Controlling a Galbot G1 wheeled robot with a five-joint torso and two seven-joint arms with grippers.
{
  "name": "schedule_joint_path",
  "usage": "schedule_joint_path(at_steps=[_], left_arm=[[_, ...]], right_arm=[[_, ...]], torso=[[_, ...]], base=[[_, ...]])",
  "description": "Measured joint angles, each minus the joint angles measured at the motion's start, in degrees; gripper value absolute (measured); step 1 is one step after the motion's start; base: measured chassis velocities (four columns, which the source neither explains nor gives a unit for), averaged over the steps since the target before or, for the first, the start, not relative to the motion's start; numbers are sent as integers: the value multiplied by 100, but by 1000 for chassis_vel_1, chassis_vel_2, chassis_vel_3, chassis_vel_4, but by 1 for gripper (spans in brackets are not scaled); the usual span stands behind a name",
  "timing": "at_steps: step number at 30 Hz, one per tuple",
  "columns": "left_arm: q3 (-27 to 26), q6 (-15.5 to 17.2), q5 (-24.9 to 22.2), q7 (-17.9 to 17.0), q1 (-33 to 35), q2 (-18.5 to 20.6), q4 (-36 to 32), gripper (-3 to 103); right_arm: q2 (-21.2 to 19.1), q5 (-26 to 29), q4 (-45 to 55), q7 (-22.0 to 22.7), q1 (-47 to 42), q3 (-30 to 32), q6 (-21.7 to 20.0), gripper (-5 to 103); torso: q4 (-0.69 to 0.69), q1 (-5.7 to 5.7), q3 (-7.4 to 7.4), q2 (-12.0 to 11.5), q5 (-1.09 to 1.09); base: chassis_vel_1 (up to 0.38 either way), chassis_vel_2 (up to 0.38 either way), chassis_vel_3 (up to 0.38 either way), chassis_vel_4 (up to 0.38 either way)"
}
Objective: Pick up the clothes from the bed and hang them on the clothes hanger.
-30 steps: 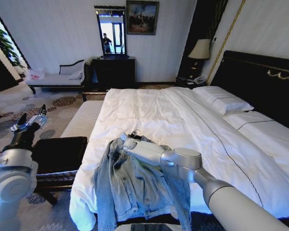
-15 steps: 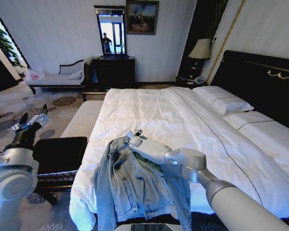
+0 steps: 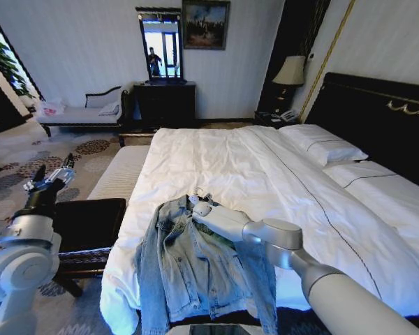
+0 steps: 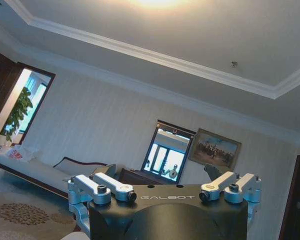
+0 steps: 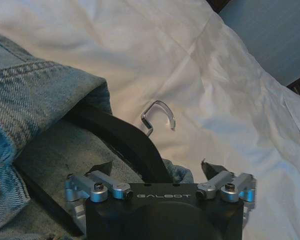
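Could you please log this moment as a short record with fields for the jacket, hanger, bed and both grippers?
jacket: denim jacket lies spread at the foot corner of the bed, part draped over the edge
hanger: black hanger sits inside the jacket's collar, metal hook resting on the white sheet
right gripper: right gripper at the jacket's collar, fingers open, just short of the hanger's neck
left gripper: left gripper raised beside the bed over the carpet, open, holding nothing
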Motion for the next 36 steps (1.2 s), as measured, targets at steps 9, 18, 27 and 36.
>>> schedule_joint_path(at_steps=[9,18,27,36], left_arm=[[-61,-6,0,4,51,-25,-8,100],[-25,-10,10,8,44,-50,-7,100],[12,-13,27,12,37,-57,5,100],[32,-16,33,15,25,-67,-15,100]], right_arm=[[197,-540,-630,-213,-75,276,47,68],[193,-799,-853,-312,-74,448,131,35],[181,-1020,-684,-562,-104,444,401,26],[-426,-2070,272,200,156,171,191,20]], torso=[[-1,0,0,0,0],[-1,0,0,0,0],[-2,0,0,0,-1],[-2,0,1,0,0]], base=[[0,0,0,0],[0,0,0,0],[0,0,0,0],[0,0,0,0]])
